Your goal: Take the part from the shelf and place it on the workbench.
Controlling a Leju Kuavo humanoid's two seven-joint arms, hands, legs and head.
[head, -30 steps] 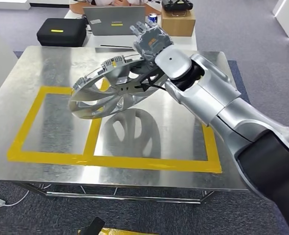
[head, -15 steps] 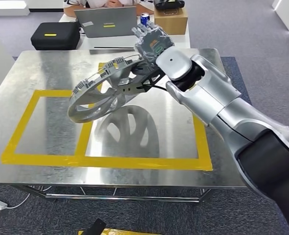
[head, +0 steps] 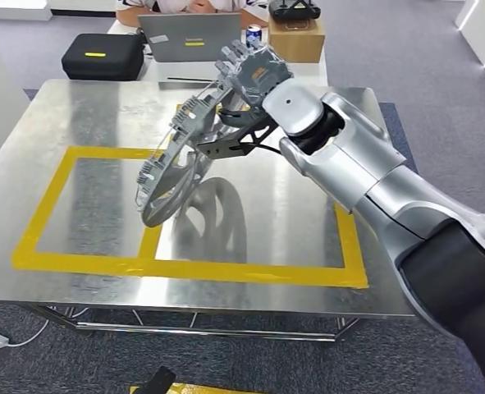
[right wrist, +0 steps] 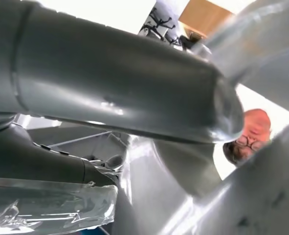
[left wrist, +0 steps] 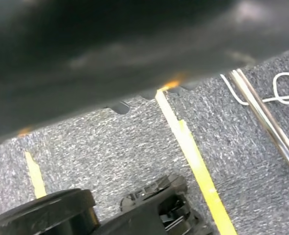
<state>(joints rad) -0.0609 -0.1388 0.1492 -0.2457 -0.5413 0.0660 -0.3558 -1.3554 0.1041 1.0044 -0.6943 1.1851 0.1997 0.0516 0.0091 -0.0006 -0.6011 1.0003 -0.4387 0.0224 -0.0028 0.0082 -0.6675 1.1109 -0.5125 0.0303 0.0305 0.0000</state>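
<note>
The part (head: pixel 177 164) is a silver spoked wheel with a toothed rim. My right hand (head: pixel 255 74) grips its upper rim above the steel workbench (head: pixel 289 205). The wheel hangs steeply tilted, its lower rim close to the tabletop near the middle yellow tape line (head: pixel 153 238); I cannot tell whether it touches. In the right wrist view my thick grey thumb (right wrist: pixel 117 83) lies across the part's shiny metal (right wrist: pixel 246 196). In the left wrist view a dark blurred mass (left wrist: pixel 98 49) sits close to the camera, and the lie of my left hand's fingers cannot be made out.
Yellow tape (head: pixel 84 263) marks two rectangles on the workbench. Behind it stand a laptop (head: pixel 189 37), a black case (head: pixel 100 53), a cardboard box (head: pixel 296 37) and a can (head: pixel 253 33), with a person (head: pixel 189 6) seated there. Grey carpet surrounds the table.
The part has tipped from nearly flat to steeply tilted, its left rim dropping toward the tabletop. My right hand has turned with it and stays above the back of the table.
</note>
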